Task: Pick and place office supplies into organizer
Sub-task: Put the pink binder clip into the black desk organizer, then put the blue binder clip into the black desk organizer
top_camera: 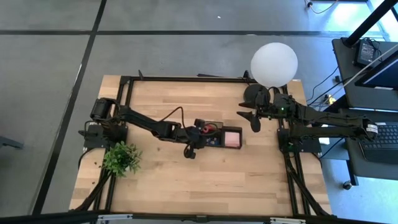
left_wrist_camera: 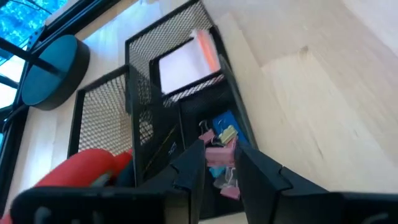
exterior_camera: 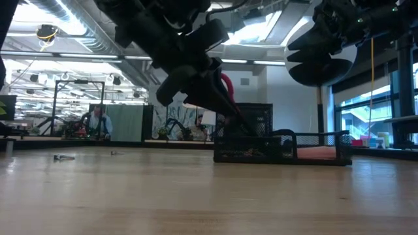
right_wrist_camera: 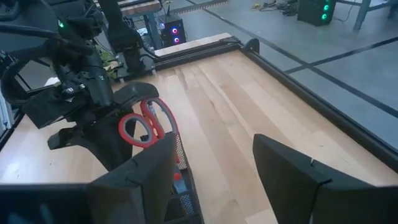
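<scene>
The black mesh organizer (top_camera: 241, 138) (left_wrist_camera: 99, 112) stands mid-table. A pink sticky-note pad (left_wrist_camera: 183, 59) (top_camera: 232, 137) lies in its end compartment. Several small coloured clips (left_wrist_camera: 224, 134) lie in a middle one. Red-handled scissors (right_wrist_camera: 144, 124) (left_wrist_camera: 78, 171) stand in the tall compartment, handles up. My left gripper (left_wrist_camera: 219, 158) (exterior_camera: 238, 124) slants down over the clip compartment, open by a narrow gap with a small pink clip between its fingers. My right gripper (right_wrist_camera: 214, 168) (top_camera: 249, 117) hangs open in the air at the table's far right, apart from the organizer.
A small green potted plant (top_camera: 121, 158) stands near the left edge. The round lamp base (top_camera: 255, 93) with its white globe (top_camera: 273, 62) stands at the far right, close to my right arm. Bare wood lies toward the near edge (top_camera: 199, 186).
</scene>
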Robot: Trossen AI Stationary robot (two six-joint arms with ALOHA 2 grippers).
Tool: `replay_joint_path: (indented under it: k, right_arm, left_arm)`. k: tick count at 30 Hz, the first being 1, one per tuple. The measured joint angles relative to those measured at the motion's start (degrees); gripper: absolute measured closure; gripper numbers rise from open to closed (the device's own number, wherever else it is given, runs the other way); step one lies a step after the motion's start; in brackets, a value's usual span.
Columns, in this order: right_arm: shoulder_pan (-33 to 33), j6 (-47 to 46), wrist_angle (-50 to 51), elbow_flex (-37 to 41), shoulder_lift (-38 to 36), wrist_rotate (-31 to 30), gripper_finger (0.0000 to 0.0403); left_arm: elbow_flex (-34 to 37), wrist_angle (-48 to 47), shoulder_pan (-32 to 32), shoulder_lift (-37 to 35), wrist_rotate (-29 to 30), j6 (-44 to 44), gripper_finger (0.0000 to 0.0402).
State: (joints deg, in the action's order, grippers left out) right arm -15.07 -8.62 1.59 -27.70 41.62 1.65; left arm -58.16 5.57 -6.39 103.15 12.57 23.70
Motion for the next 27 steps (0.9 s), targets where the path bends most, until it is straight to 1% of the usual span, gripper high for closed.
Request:
replay_joint_path:
  k: [4, 17, 21, 24, 27]
  right_arm:
    - [0.0, 0.1, 0.0, 0.0, 0.0, 0.0, 0.0185]
    - [0.0, 0.1, 0.0, 0.0, 0.0, 0.0, 0.0185]
    - [0.0, 0.1, 0.0, 0.0, 0.0, 0.0, 0.0185]
    - [0.0, 0.1, 0.0, 0.0, 0.0, 0.0, 0.0185]
    - [0.0, 0.3, -0.1, 0.0, 0.0, 0.0, 0.0185]
  left_arm:
    - [-0.3, -0.1, 0.0, 0.0, 0.0, 0.1, 0.0311]
    - [-0.3, -0.5, -0.1, -0.1, 1.8, -0.6, 0.0313]
    - [-0.4, -1.4, -0.4, -1.8, 2.4, -0.8, 0.0307]
    - [-0.4, -3.2, -0.7, -3.7, 2.5, -2.6, 0.03]
    - [-0.4, -7.0, -0.7, -5.7, 2.6, -4.5, 0.0292]
